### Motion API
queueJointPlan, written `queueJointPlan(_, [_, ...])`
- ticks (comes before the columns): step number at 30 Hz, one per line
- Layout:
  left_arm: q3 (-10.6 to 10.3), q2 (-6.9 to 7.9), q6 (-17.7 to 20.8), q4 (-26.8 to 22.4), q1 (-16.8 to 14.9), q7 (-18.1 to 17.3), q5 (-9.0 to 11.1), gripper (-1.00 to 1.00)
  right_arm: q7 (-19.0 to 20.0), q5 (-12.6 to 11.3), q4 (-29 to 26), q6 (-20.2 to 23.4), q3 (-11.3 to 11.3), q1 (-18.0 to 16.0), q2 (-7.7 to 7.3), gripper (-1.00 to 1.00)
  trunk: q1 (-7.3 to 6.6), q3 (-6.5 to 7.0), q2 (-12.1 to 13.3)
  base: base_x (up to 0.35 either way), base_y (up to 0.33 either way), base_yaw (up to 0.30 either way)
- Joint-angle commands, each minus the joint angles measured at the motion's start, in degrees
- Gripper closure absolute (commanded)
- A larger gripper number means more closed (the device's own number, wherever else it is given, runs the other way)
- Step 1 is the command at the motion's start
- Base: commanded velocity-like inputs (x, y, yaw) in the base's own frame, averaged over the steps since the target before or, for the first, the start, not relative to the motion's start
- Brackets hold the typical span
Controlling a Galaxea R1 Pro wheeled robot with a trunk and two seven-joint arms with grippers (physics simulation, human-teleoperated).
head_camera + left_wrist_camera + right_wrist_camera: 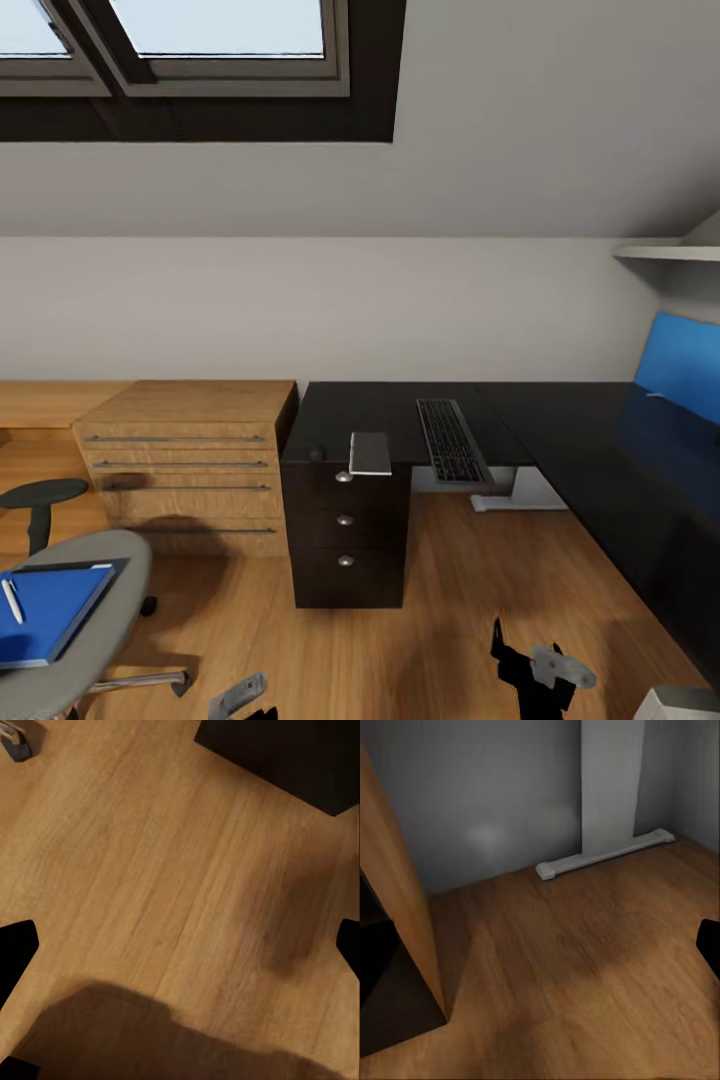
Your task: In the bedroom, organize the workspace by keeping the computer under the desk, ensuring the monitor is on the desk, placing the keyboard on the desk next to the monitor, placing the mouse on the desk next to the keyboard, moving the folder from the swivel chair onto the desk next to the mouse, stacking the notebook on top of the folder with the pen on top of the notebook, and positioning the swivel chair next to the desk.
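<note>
The dark L-shaped desk (560, 420) stands ahead. On it lies a black keyboard (451, 440); to its left a small grey flat item (370, 452) overhangs the front edge, with a dark mouse (317, 453) beside it. The blue-screened monitor (685, 370) is at the right. On the grey swivel chair (105, 600), at the lower left, rests a blue folder (55, 610) with a white pen (12, 600) on it. My left gripper (240, 695) (184, 945) hangs open over bare floor. My right gripper (540, 668) is low near the desk, one black finger (709, 945) showing at the wrist view's edge.
A wooden chest of drawers (185, 460) stands left of the desk's dark drawer unit (345, 530). The swivel chair's black armrest (42, 493) is at the far left. A white desk foot (515, 495) (604, 855) sits on the wooden floor. A pale box corner (680, 702) shows at the bottom right.
</note>
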Motion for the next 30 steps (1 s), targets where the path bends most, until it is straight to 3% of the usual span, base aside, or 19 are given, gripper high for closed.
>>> queueJointPlan(1, [0.3, -0.55, 1.6, -0.2, -0.6, 0.6, 0.1, -1.0, -0.3, -2.0, -0.3, 0.1, 0.0, -0.6, -0.01, -1.0, 0.22, -0.25, -0.5, 0.0, 0.0, 0.0])
queueJointPlan(2, [2.4, -2.68, 4.9, 0.0, -3.6, 0.9, -0.1, -1.0, -0.1, -9.3, -1.0, 2.4, -0.7, -3.7, 0.09, -1.0, 0.44, -0.43, -0.9, 0.0, 0.0, 0.0])
queueJointPlan(4, [3.0, -3.75, 5.9, 0.2, -5.1, 1.0, -0.1, -1.0, 0.2, -12.7, -1.2, 4.6, -0.9, -5.4, 0.07, -1.0, 0.88, -0.79, -1.7, 0.0, 0.0, 0.0])
queueJointPlan(5, [3.4, -4.87, 6.6, 0.3, -6.3, 1.1, -0.1, -1.0, 0.8, -16.0, -1.4, 7.3, -1.1, -7.1, -0.07, -1.0, 1.1, -0.97, -2.1, 0.0, 0.0, 0.0])
queueJointPlan(6, [3.8, -6.16, 7.2, 0.4, -7.8, 1.3, -0.2, -1.0, 2.5, -21.0, -1.4, 12.4, -1.5, -10.1, -0.58, -1.0, 1.32, -1.15, -2.5, 0.0, 0.0, 0.0])
queueJointPlan(7, [4.0, -6.64, 7.4, 0.5, -9.1, 1.4, -0.3, -1.0, 3.8, -24.7, -1.0, 16.1, -1.8, -12.6, -1.33, -1.0, 1.54, -1.33, -2.9, 0.0, 0.0, 0.0])
queueJointPlan(8, [4.1, -6.81, 7.5, 0.6, -9.9, 1.4, -0.4, -1.0, 4.6, -26.6, -0.5, 18.0, -1.9, -13.8, -1.79, -1.0, 1.76, -1.51, -3.3, 0.0, 0.0, 0.0])
queueJointPlan(11, [4.4, -7.38, 9.1, 4.0, -15.3, 1.6, -0.5, -1.0, 10.4, -38.5, 3.8, 27.3, -2.3, -20.3, -3.97, -1.0, 2.42, -2.05, -4.5, 0.0, 0.0, 0.0])
queueJointPlan(12, [4.4, -7.45, 9.3, 4.7, -15.8, 1.6, -0.5, -1.0, 11.5, -40.3, 4.5, 28.5, -2.3, -21.0, -4.16, -1.0, 2.64, -2.23, -4.9, 0.0, 0.0, 0.0])
queueJointPlan(13, [4.5, -7.55, 9.7, 5.5, -16.7, 1.6, -0.6, -1.0, 13.6, -43.7, 5.7, 30.4, -2.3, -22.1, -4.46, -1.0, 2.86, -2.41, -5.3, 0.0, 0.0, 0.0])
queueJointPlan(17, [4.6, -7.47, 9.9, 5.5, -17.9, 1.3, -0.8, -1.0, 18.3, -51.4, 7.3, 34.6, -2.4, -23.6, -4.88, -1.0, 3.74, -3.12, -6.9, 0.0, 0.0, 0.0])
queueJointPlan(18, [4.3, -4.32, 10.0, 1.2, -18.1, 1.2, -0.8, -1.0, 21.1, -53.7, 6.3, 39.6, -2.5, -24.0, -5.05, -1.0, 3.96, -3.3, -7.3, 0.0, 0.0, 0.0])
queueJointPlan(21, [4.1, -1.33, 10.0, -5.9, -18.1, 1.2, -0.7, -1.0, 21.3, -53.9, 6.0, 40.8, -2.7, -24.0, -5.33, -1.0, 4.62, -3.84, -8.5, 0.0, 0.0, 0.0])
queueJointPlan(22, [3.6, 2.73, 10.0, -19.1, -14.6, 3.8, -0.4, -1.0, 21.5, -54.0, 5.8, 42.8, -3.2, -24.0, -6.12, -1.0, 4.84, -4.02, -8.9, 0.0, 0.0, 0.0])
queueJointPlan(24, [2.3, 3.83, 10.1, -23.2, -12.1, 6.6, -0.4, -1.0, 21.6, -54.1, 5.6, 43.8, -3.3, -24.0, -6.35, -1.0, 5.27, -4.38, -9.7, 0.0, 0.0, 0.0])
queueJointPlan(26, [0.3, 4.33, 10.1, -24.9, -10.9, 8.4, -0.2, -1.0, 23.6, -54.0, -0.2, 48.8, -3.3, -23.7, -7.33, -1.0, 5.71, -4.74, -10.5, 0.0, 0.0, 0.0])
queueJointPlan(30, [-0.5, 4.51, 10.0, -25.6, -10.4, 9.1, -0.2, -1.0, 28.0, -54.1, -3.5, 52.1, -3.4, -23.4, -9.12, -1.0, 6.59, -5.46, -12.1, 0.0, 0.0, 0.0])
